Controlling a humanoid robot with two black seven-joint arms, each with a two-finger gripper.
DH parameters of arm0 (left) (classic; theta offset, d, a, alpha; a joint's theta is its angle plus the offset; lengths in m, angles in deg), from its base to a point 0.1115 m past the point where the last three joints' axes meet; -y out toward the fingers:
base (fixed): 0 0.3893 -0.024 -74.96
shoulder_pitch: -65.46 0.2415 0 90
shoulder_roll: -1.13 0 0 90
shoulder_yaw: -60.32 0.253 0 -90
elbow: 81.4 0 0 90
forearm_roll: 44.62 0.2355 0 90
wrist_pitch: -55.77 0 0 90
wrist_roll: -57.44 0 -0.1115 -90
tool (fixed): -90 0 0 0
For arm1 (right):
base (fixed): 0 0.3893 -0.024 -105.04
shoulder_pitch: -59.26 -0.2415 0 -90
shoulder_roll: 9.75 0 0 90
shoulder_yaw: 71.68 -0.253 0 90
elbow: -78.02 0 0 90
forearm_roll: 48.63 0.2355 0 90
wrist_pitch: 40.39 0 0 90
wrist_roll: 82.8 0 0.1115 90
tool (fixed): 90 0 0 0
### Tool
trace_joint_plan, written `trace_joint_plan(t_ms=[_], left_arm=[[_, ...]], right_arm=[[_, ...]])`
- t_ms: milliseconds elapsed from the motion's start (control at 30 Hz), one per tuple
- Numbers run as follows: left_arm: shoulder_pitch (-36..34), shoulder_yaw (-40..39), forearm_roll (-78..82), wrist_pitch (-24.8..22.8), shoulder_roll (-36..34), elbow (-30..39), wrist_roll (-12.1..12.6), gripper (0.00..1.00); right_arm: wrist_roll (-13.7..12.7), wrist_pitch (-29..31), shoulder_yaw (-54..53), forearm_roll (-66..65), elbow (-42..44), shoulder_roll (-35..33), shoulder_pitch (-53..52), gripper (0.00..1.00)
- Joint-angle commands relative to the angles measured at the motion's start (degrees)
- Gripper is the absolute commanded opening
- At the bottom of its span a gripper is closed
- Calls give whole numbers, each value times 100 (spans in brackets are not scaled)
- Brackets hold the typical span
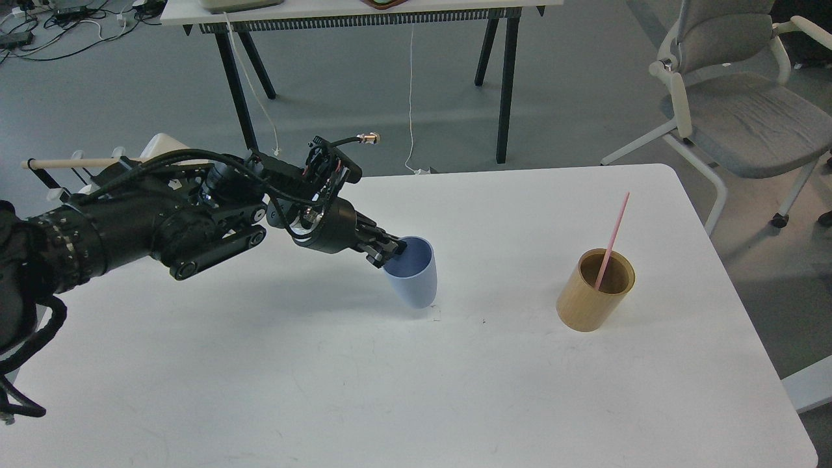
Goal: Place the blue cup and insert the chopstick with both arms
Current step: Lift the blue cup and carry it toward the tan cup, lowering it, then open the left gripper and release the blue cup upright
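The pale blue cup [414, 276] stands tilted on the white table [416, 390] near its middle. My left gripper [390, 249] reaches in from the left and is shut on the cup's near-left rim, one finger inside and one outside. The pink-red chopstick [613, 239] stands leaning in the tan wooden cylinder [593, 300] to the right of the cup. My right arm and gripper are out of view.
A black wire rack with a pale wooden dowel [78, 162] sits at the table's far left behind my left arm. A grey chair [741, 110] stands beyond the table's right corner. Another table's black legs [504, 84] are behind.
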Motion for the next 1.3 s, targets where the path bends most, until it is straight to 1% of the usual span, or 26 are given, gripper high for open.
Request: trace_joint_plan(t_ms=[0, 67, 167, 267, 400, 467, 633, 767, 1100, 1133, 1167, 1267], left_arm=[[5, -3, 76, 142, 292, -146, 0, 0], [14, 6, 128, 247, 564, -295, 0, 0], [75, -2, 436, 283, 959, -681, 0, 0], [128, -46, 507, 292, 1162, -920, 0, 0], [146, -64, 507, 300, 1189, -938, 0, 0], [172, -64, 507, 388, 1189, -938, 0, 1], [181, -64, 481, 450, 1154, -946, 0, 5], [216, -38, 524, 450, 1128, -946, 0, 12], [216, -55, 445, 406, 1075, -973, 0, 18], [216, -64, 437, 406, 1066, -973, 0, 20], [216, -81, 410, 397, 1057, -973, 0, 24], [216, -388, 104, 353, 1005, -973, 0, 46]], right_arm=[[0, 0, 0, 0, 64, 6, 23, 100], [0, 0, 0, 0, 82, 6, 23, 100], [0, 0, 0, 0, 82, 6, 15, 100], [0, 0, 0, 0, 82, -3, 6, 100], [0, 0, 0, -9, 82, -29, 6, 100], [0, 0, 0, -9, 91, -29, 14, 100], [0, 0, 0, -9, 82, -3, 14, 100], [0, 0, 8, -9, 82, 6, 23, 100], [0, 0, 0, -9, 82, -3, -12, 100], [0, 0, 8, -9, 82, -3, -12, 100], [0, 0, 0, -9, 82, -3, -12, 100], [0, 0, 35, -61, 56, -29, -3, 100]])
